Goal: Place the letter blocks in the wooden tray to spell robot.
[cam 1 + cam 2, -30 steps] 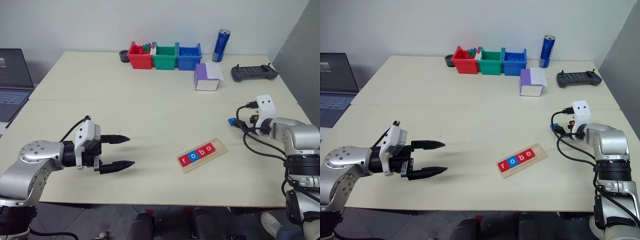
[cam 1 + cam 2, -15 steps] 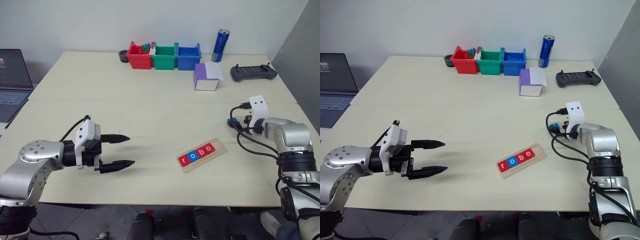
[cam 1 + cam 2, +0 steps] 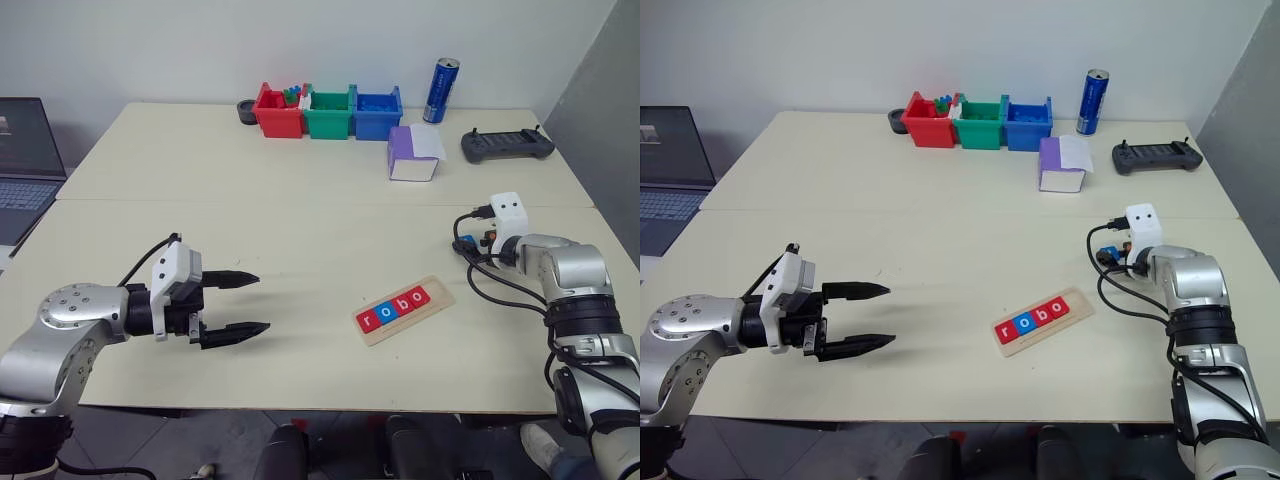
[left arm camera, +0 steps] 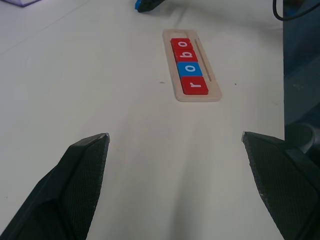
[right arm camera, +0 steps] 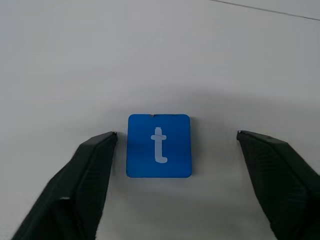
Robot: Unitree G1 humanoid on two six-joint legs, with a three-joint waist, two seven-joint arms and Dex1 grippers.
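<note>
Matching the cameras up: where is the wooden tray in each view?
Left eye view: wooden tray right of centre, toward the table's near edge.
Right eye view: same spot, right of centre.
Left wrist view: upper middle, running lengthwise.
Right wrist view: faces the blue t block instead.
Shared landmark: the robo blocks lying in it.

Both arms are clad in rounded silver-grey metal housings with black joint rings. Each wrist carries a white box-shaped camera block. The left gripper [image 3: 243, 301] has two long, black, tapered fingers with a finely ribbed inner face. Black cables loop loosely along both forearms.
</note>
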